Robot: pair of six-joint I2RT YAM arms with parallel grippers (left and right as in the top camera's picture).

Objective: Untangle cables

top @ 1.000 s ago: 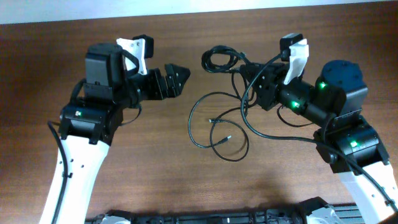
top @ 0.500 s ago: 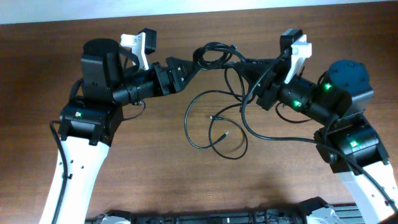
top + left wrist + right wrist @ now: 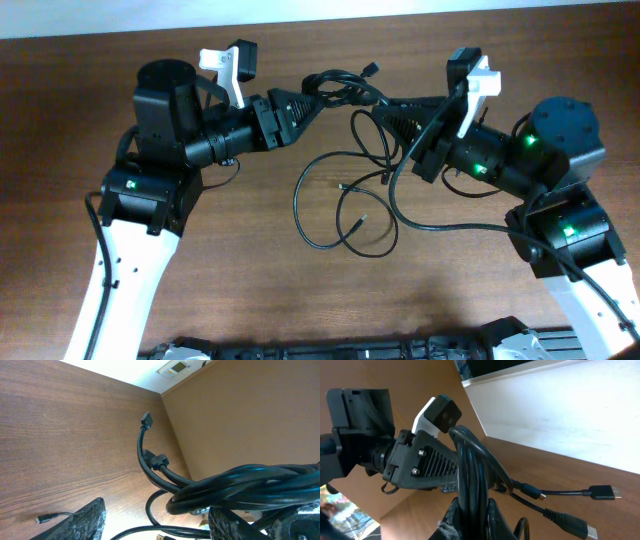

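Observation:
The cables are glossy black cords. A coiled bundle hangs in the air between both arms, and loose loops trail from it onto the table. My right gripper is shut on the bundle, whose strands run upright between its pads. Plug ends stick out to its right. My left gripper faces it with jaws apart. The bundle lies across its right finger, and a thin strand crosses the gap. Its left finger touches nothing.
A thicker black wire fixed to the right arm sags over the wooden table. A small plug lies on the wood. A pale wall strip borders the far edge, and black hardware sits at the near edge.
My left gripper has travelled right up to the bundle and its jaws have narrowed. The right gripper has carried the bundle up and left, dragging the table loops slightly left.

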